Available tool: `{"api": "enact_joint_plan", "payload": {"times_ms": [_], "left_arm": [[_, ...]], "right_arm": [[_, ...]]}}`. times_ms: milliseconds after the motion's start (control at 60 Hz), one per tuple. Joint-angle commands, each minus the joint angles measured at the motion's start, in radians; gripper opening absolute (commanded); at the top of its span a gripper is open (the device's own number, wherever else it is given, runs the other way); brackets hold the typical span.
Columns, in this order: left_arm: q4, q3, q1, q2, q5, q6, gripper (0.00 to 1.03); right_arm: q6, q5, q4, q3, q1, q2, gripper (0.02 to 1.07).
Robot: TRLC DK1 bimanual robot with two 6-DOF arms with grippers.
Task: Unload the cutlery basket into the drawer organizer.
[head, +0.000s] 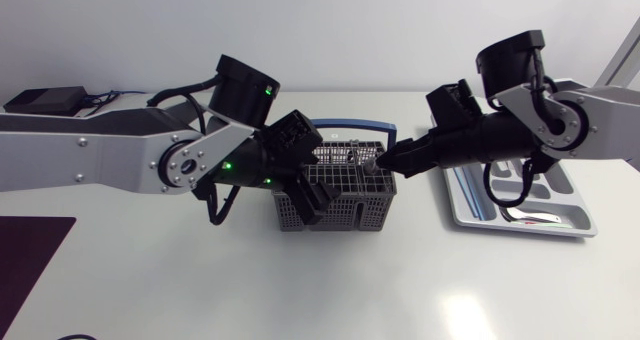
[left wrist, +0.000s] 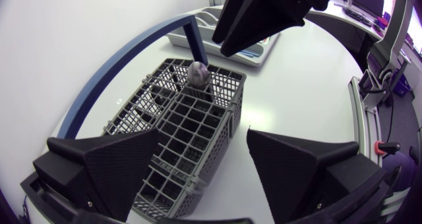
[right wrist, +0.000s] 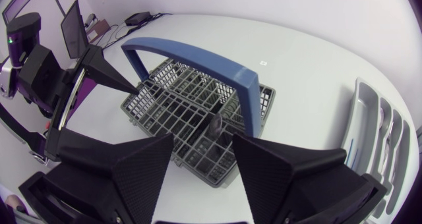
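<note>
The grey wire cutlery basket (head: pixel 345 192) with its blue handle (head: pixel 350 128) stands mid-table. My left gripper (head: pixel 312 198) hangs open over the basket's left end, and its wide-apart fingers (left wrist: pixel 109 165) frame the basket (left wrist: pixel 178 132) with nothing held. My right gripper (head: pixel 385 163) is at the basket's right end, tips low over the last compartment. A spoon (left wrist: pixel 198 72) stands upright there. In the right wrist view that utensil (right wrist: pixel 215 124) is just ahead of the gap between my open right gripper (right wrist: pixel 201 161) fingers, and neither finger touches it. The grey drawer organizer (head: pixel 560 225) lies at the right.
The organizer (right wrist: pixel 382 138) holds some cutlery (head: pixel 520 213) in its compartments. A dark mat (head: pixel 30 255) lies at the table's front left. A black box (head: pixel 45 100) with cables sits at the back left. Both arms crowd the space above the basket.
</note>
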Motion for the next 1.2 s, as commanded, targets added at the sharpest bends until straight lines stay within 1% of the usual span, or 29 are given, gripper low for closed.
{"api": "enact_joint_plan", "payload": {"times_ms": [0, 83, 217, 450, 517, 567, 683, 767, 800, 817, 833, 1067, 1183], "left_arm": [[0.019, -0.028, 0.016, 0.03, 0.011, 0.001, 0.98], [0.024, -0.033, 0.036, 0.031, 0.02, 0.003, 0.98], [0.033, -0.047, 0.042, 0.026, 0.029, 0.004, 0.98], [0.042, -0.068, 0.047, 0.016, 0.032, 0.009, 0.98], [0.044, -0.071, 0.048, 0.011, 0.032, 0.01, 0.98], [0.044, -0.074, 0.05, 0.008, 0.032, 0.013, 0.98], [0.045, -0.079, 0.05, 0.0, 0.032, 0.015, 0.98], [0.044, -0.08, 0.05, -0.001, 0.034, 0.017, 0.98], [0.044, -0.082, 0.05, -0.001, 0.034, 0.015, 0.98], [0.044, -0.082, 0.05, -0.001, 0.034, 0.017, 0.98], [0.044, -0.082, 0.05, -0.003, 0.034, 0.017, 0.98], [0.045, -0.083, 0.05, -0.004, 0.034, 0.015, 0.98], [0.053, -0.086, 0.048, -0.006, 0.034, 0.013, 0.98]], "right_arm": [[0.034, 0.016, 0.026, -0.028, 0.028, 0.038, 0.64], [0.034, 0.037, 0.046, -0.028, 0.046, 0.055, 0.6], [0.048, 0.076, 0.077, -0.012, 0.058, 0.083, 0.58], [0.072, 0.103, 0.113, 0.006, 0.075, 0.136, 0.56], [0.075, 0.108, 0.13, 0.006, 0.083, 0.141, 0.48], [0.077, 0.109, 0.135, 0.006, 0.084, 0.144, 0.46], [0.077, 0.117, 0.156, 0.012, 0.091, 0.159, 0.34], [0.077, 0.12, 0.172, 0.009, 0.091, 0.161, 0.23], [0.077, 0.123, 0.176, 0.007, 0.091, 0.159, 0.16], [0.077, 0.123, 0.179, 0.006, 0.091, 0.158, 0.1], [0.077, 0.123, 0.179, 0.006, 0.091, 0.158, 0.08], [0.086, 0.119, 0.195, -0.034, 0.077, 0.095, 0.07], [0.103, 0.083, 0.205, -0.057, 0.065, 0.046, 0.07]]}}
